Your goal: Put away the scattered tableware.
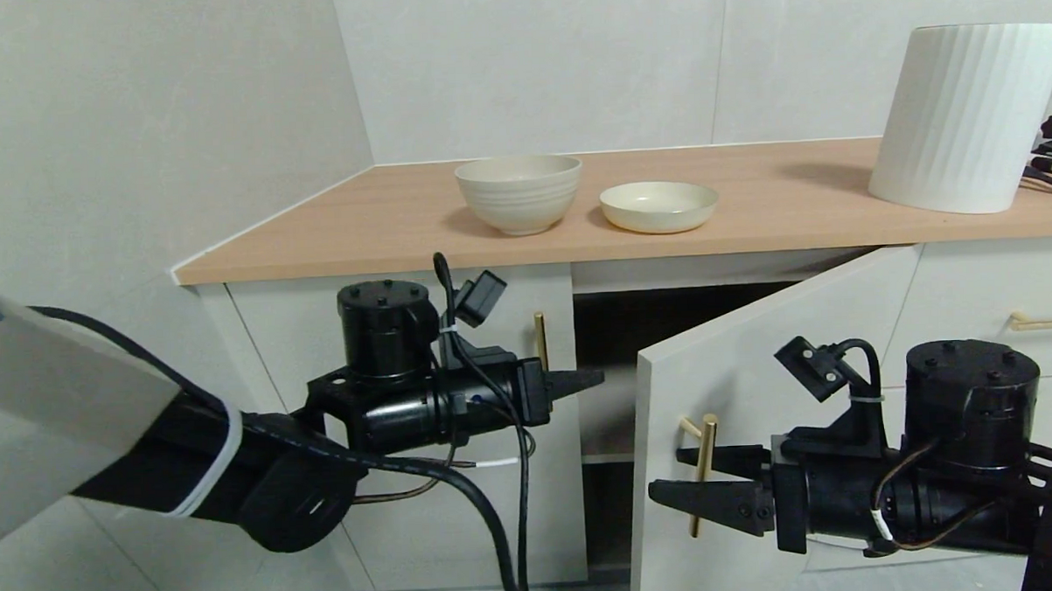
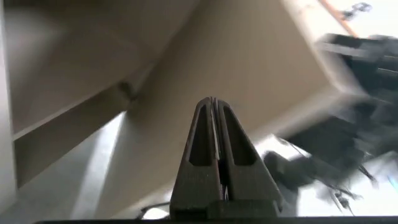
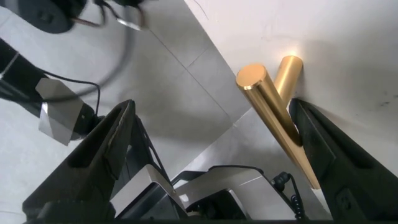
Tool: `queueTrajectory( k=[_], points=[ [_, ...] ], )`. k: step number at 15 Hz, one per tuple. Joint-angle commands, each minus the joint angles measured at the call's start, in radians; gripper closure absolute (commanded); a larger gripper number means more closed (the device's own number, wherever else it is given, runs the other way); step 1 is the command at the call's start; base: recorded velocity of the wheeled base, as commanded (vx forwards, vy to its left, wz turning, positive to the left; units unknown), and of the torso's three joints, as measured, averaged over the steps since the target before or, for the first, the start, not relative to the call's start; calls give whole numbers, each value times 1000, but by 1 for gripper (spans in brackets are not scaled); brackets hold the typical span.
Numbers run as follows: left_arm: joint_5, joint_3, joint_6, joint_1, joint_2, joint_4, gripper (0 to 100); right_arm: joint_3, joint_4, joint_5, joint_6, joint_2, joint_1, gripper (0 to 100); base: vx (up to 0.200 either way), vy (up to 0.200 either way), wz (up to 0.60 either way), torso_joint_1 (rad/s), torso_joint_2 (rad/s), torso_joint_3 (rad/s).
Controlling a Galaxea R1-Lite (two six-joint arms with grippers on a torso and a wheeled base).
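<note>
1. Bowl (image 1: 520, 193) and shallow dish (image 1: 658, 206) sat side by side on the tabletop (image 1: 383, 222), not yet stored.
2. We saw the right hand (image 1: 672, 474) spread wide, straddling the door handle (image 1: 708, 433), clamping nothing; the left hand (image 1: 592, 380) was closed and empty.
3. We judged: back the right hand off the handle, then swing the cabinet door (image 1: 738, 367) wider with the left hand.

1. Two bowls are sitting on the counter (image 1: 383, 222): a deep bowl (image 1: 520, 193) left, a shallow bowl (image 1: 658, 206) right.
2. One ribbed white vessel (image 1: 966, 114) is standing far right.
3. Three brass handles are showing: left handle (image 1: 541, 339), door handle (image 1: 708, 433), drawer handle (image 1: 1047, 318).
4. Two grippers are hovering near: left gripper (image 1: 594, 379), right gripper (image 1: 672, 476).
</note>
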Motion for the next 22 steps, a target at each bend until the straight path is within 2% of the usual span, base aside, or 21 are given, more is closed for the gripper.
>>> queueTrajectory(
  k=[1,3,4,5,6,8,10,12,13,17,18,20,21,22],
  points=[
    [49,-17,1,-45,81,-5,100,1,-4,-1,-1,-28,0,0,0,0,0,0,0,0],
    [62,-14,22,-56,81,-8,100,2,-3,-1,-1,-48,0,0,0,0,0,0,0,0],
    [115,-14,80,-70,90,-17,100,4,-1,-1,-3,-57,-2,0,0,0,0,0,0,0],
    [233,-21,168,-99,133,-63,100,11,0,-1,-20,-65,-7,0,0,0,0,0,0,0],
    [288,-27,191,-120,159,-112,100,14,3,-1,-40,-68,-10,0,0,0,0,0,0,0],
    [294,-26,189,-145,173,-172,100,24,5,-3,-69,-69,-16,0,0,0,0,0,0,0],
    [294,-29,183,-157,164,-180,100,48,5,-4,-80,-80,-31,0,0,0,0,0,0,0],
    [294,-27,156,-185,143,-180,100,73,6,-6,-127,-98,-74,0,0,0,0,0,0,0],
    [294,-30,156,-192,143,-180,100,87,6,-13,-136,-103,-91,0,0,0,0,0,0,0],
    [294,-37,154,-192,143,-199,100,137,6,-92,-167,-160,-108,0,0,0,0,0,0,0],
    [294,-35,154,-192,143,-199,100,148,8,-174,-195,-190,-122,0,0,0,0,0,0,0],
    [294,-32,154,-192,140,-199,100,152,8,-461,-284,-229,-96,0,0,0,0,0,0,0],
    [294,-32,154,-192,136,-199,100,152,40,-487,-282,-290,-76,0,0,0,0,0,0,0],
    [294,-30,154,-192,130,-199,100,137,161,-486,-282,-376,-74,0,0,0,0,0,0,0]
  ],
)
